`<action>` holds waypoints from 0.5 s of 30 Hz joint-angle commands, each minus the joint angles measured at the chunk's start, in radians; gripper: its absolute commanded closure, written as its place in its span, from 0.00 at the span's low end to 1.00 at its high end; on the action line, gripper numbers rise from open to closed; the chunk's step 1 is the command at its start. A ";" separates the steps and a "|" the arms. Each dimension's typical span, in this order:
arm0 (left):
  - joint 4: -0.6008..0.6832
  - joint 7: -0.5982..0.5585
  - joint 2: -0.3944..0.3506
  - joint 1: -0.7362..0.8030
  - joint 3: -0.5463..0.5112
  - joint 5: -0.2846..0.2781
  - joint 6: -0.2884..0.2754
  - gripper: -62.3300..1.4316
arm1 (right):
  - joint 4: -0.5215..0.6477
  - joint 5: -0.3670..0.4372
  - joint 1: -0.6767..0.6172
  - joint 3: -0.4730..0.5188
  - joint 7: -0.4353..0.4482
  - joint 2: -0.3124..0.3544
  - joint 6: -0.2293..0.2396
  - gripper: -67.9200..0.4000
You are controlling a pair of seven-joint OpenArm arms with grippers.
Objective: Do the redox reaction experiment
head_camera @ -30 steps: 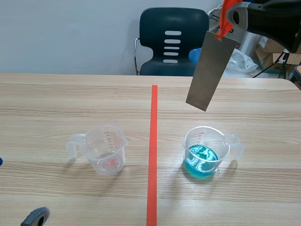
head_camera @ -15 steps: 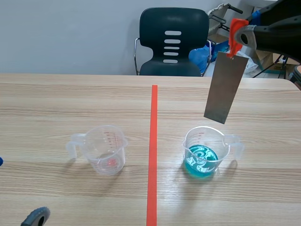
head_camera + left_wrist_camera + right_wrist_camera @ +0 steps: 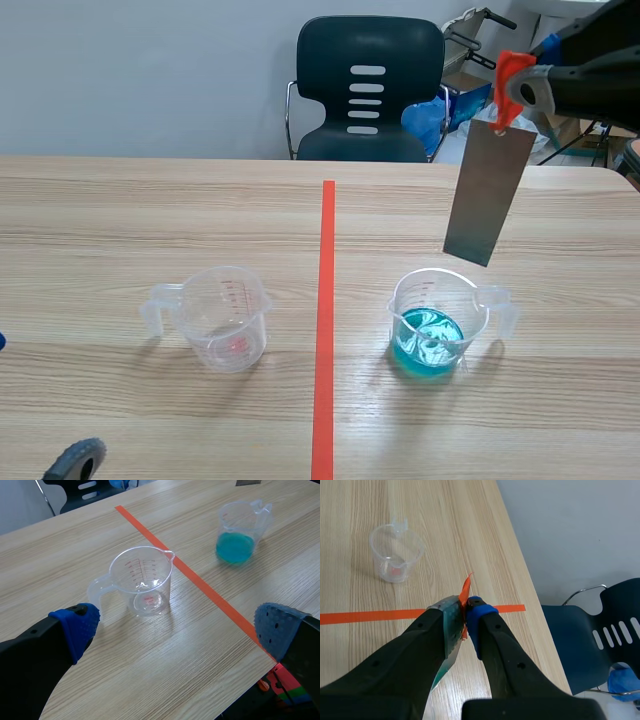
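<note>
Wood-grain table (image 3: 120, 210), flat grey metal strip (image 3: 488, 195)

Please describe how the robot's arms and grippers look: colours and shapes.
Both arms are black. The left gripper has two thick black fingers, each tipped with a blue dotted pad. The right gripper has the same thick black fingers; one blue pad shows.

Plate (image 3: 487, 190) hangs above right cup (image 3: 437, 320) (left cup (image 3: 228, 318) apart).
</note>
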 commanded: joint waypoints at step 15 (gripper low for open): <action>0.013 -0.014 0.003 0.002 -0.002 -0.003 0.001 0.00 | 0.009 0.073 0.023 0.004 0.000 0.014 0.062 0.98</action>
